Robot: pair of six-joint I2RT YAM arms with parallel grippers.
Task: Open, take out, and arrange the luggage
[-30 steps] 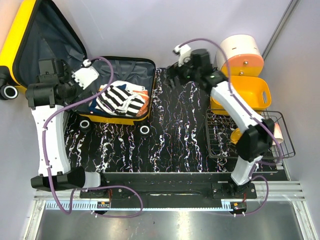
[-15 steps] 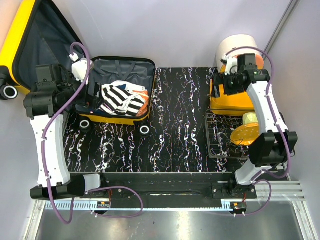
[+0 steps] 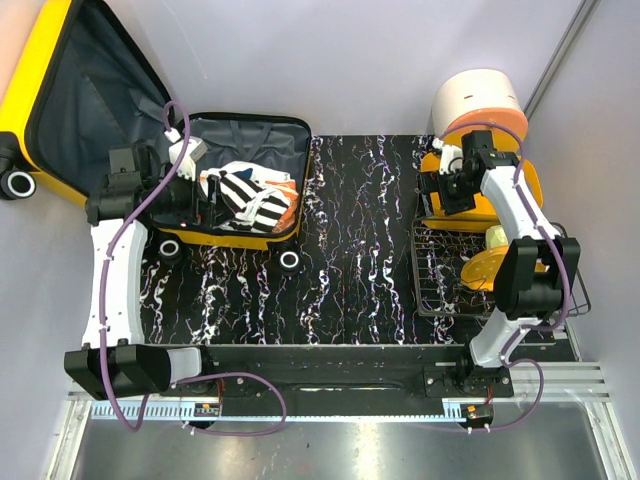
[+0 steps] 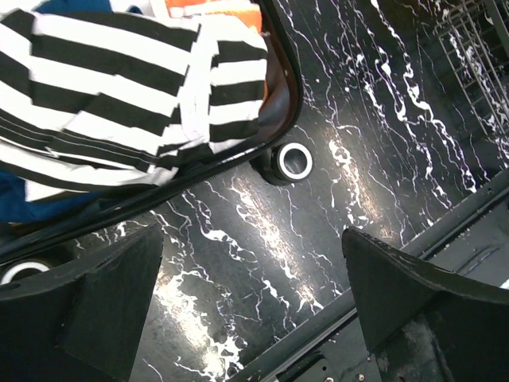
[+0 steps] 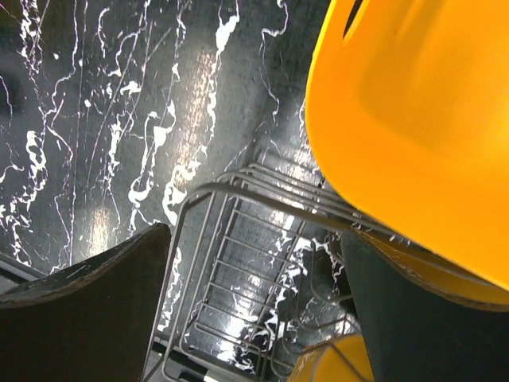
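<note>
The yellow luggage lies open at the back left, its lid leaning up and its dark grey lining showing. A black-and-white striped garment lies in it on orange and blue cloth, and also shows in the left wrist view. My left gripper is open and empty at the luggage's front left, by the striped garment. In its wrist view it looks past a luggage wheel onto the table. My right gripper is open and empty over the left edge of a yellow basket.
A black marble-patterned table. A wire rack at the right holds a yellow plate. The rack and the basket show in the right wrist view. A white and orange cylinder stands behind the basket.
My right arm swung from the table's middle to the yellow basket at the right. My left gripper moved right and nearer, from the lid to the striped garment.
</note>
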